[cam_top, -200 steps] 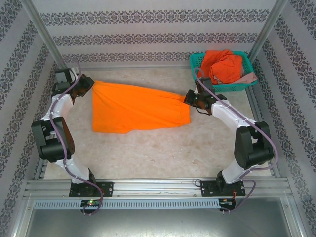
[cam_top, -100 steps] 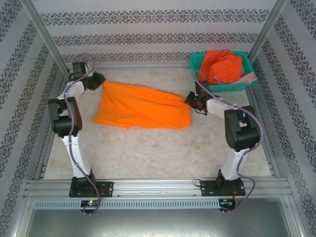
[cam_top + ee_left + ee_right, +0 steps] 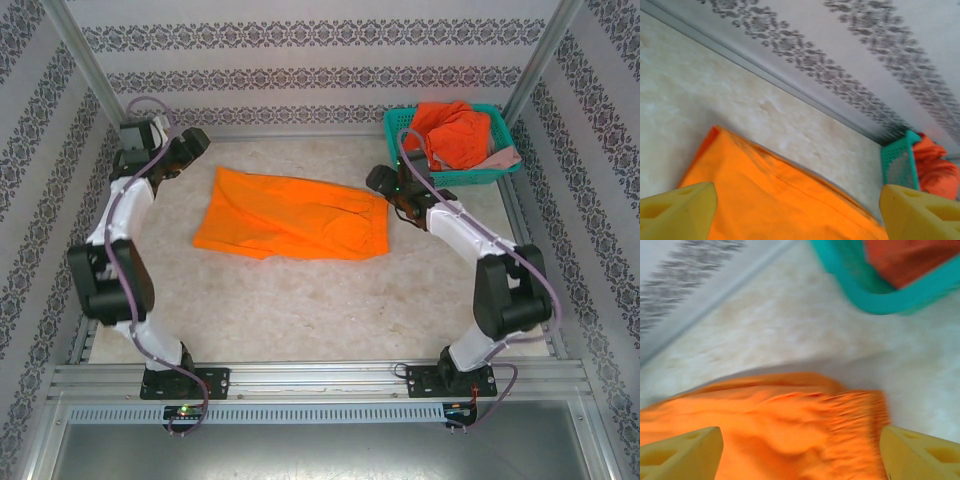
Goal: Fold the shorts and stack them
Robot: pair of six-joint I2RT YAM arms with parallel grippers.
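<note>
- Left hand: fingers are spread wide with nothing between them, so released. It sits at the far-left of the desk, clear of the cloth.
- Right hand: also spread and empty. It hangs just beside the gathered waist, at the cloth's far-right corner.
- Yellow-orange shorts: flat on the desk between the two hands. Long axis runs left-right, with the left end angled slightly far. Waist is on the right, leg hems on the left.
- Key relation: the shorts lie right and near of the left hand, and left and near of the right hand. The right hand is the closer one; the left has a gap to cross.
- Red-orange shorts and pink shorts are in the teal basket at far right, not yet handled.
- Versus earlier: one second ago the cloth was pulled taut between both hands and reached further left. Half a second ago both hands were at its ends. Now both have let go and backed toward the far side, and the left edge has drawn in and lies slack.
- My read: spreading is done and the fold is next. Both hands need a fresh grip, probably on the far edge.
</note>
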